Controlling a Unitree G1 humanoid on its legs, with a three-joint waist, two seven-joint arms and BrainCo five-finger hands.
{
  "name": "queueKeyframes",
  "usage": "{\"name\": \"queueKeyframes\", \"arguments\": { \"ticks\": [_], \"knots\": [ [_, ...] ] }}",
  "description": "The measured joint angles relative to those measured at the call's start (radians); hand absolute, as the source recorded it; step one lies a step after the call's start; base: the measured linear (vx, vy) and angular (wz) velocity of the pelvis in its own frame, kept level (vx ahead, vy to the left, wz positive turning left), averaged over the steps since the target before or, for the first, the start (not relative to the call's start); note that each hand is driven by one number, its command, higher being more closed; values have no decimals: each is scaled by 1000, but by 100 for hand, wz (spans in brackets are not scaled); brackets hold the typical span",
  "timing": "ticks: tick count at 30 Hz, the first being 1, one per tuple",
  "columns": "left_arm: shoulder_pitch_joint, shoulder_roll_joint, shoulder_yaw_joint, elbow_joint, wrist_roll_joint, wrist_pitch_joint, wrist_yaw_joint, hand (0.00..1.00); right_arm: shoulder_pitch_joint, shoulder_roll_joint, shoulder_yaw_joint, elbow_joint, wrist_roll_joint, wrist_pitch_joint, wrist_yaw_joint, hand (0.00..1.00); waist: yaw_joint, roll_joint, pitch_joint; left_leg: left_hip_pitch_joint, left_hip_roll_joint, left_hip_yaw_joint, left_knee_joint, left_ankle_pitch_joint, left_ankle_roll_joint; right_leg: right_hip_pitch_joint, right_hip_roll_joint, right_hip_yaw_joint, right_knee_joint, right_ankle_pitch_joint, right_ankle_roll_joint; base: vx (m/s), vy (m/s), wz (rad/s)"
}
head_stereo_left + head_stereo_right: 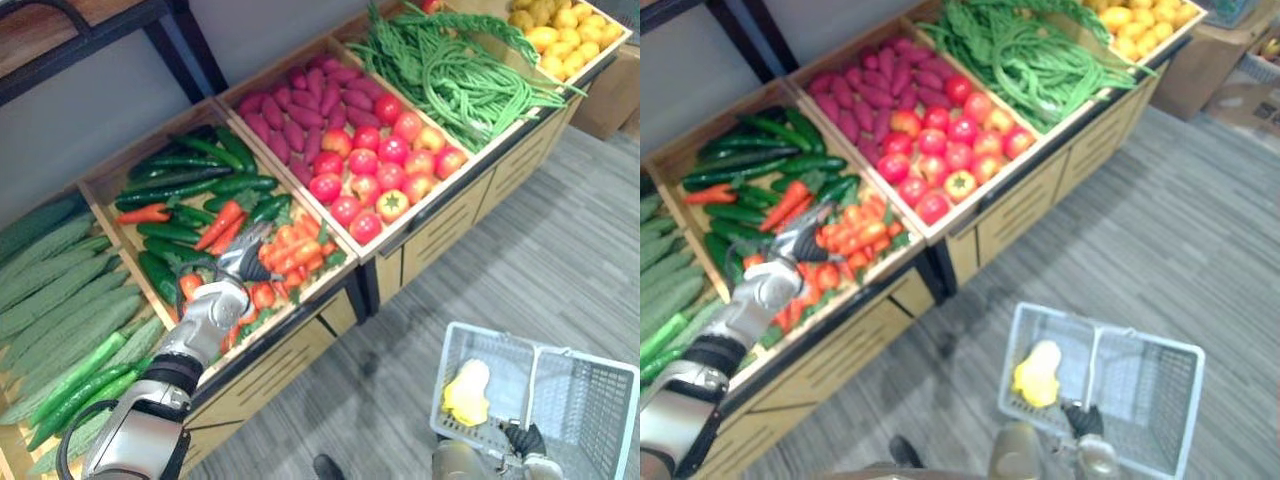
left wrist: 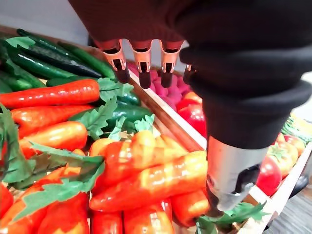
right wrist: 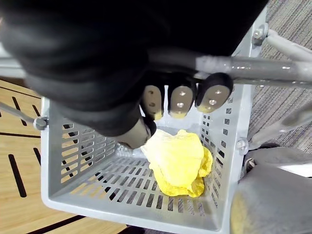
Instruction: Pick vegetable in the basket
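At the carrot bin, your left hand hangs open; your right hand grips the basket.

On the wooden counter (image 1: 432, 236), your left hand (image 1: 232, 275) is above the heap of orange carrots (image 2: 146, 181), fingers (image 2: 143, 62) apart and nearly straight, the thumb pointing down close to the pile, with nothing held. Dark green cucumbers (image 1: 190, 186) lie just beyond the carrots in the same bin, and red tomatoes (image 1: 385, 166) fill the next one. Down over the grey floor, your right hand (image 3: 181, 100) is curled round the basket's handle (image 3: 258, 66). The grey basket (image 1: 586, 402) hangs below that handle, and one yellow vegetable (image 3: 175, 163) lies on its slotted bottom, near a side wall.
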Motion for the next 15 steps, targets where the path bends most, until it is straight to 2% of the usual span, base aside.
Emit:
{"name": "queueKeyframes", "arguments": {
  "ticks": [7,15],
  "knots": [
    [-51,-36,1,18,0,9,1,0,-23,2,-6,-2,3,-2,0,100,-1,-5,22,-35,2,9,0,4,1,-46,7,25,10,4,5,14,-8,-5],
    [-123,-68,13,54,-2,25,11,0,-48,6,0,-28,23,-2,0,100,-7,-20,77,-37,4,34,0,4,1,-76,15,65,33,4,5,45,8,-8]
  ]
}}
